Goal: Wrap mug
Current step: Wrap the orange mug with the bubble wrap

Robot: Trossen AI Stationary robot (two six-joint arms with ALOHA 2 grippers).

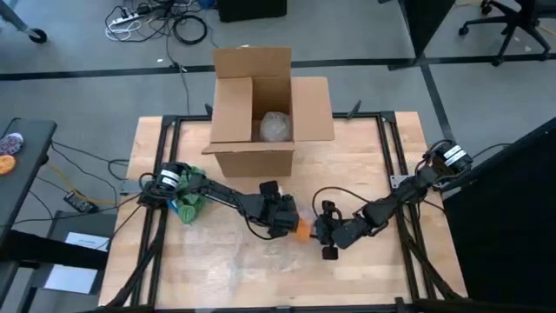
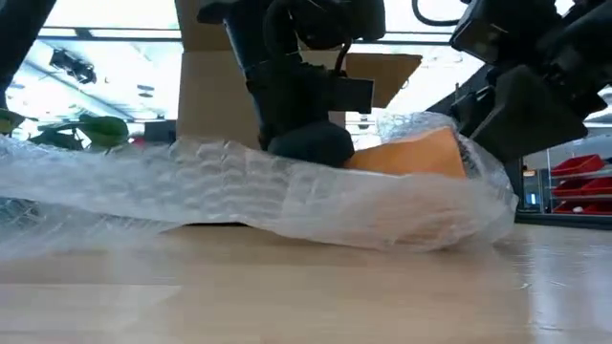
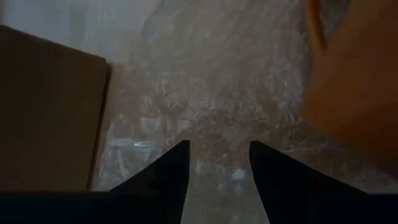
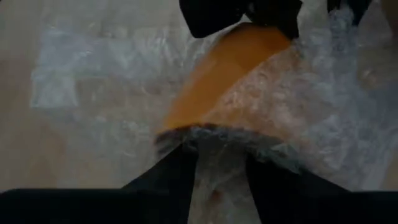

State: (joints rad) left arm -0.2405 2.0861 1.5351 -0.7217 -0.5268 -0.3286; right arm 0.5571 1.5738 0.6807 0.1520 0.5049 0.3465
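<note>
Right pincer (image 4: 217, 171) part-open at wrap (image 2: 239, 191) edge over mug (image 4: 230, 74); left pincer (image 3: 217, 158) part-open, empty, beside mug. Risk: thin grip slips, wrap springs back.

One camera looks straight down on my whole table (image 1: 365, 174). Another sits at tabletop height, very close, facing the room. My wrist cameras look closely past my fingers. All share the orange mug (image 2: 411, 153).

There's an open cardboard box (image 1: 265, 109) at the far side of my wooden table (image 1: 373, 269), flaps up, with a clear crinkly bundle (image 1: 276, 127) inside (can't tell what's in it). A green thing (image 1: 188, 204) lies near the table's left edge. Cables (image 1: 156, 22) are strewn over the floor beyond.
</note>
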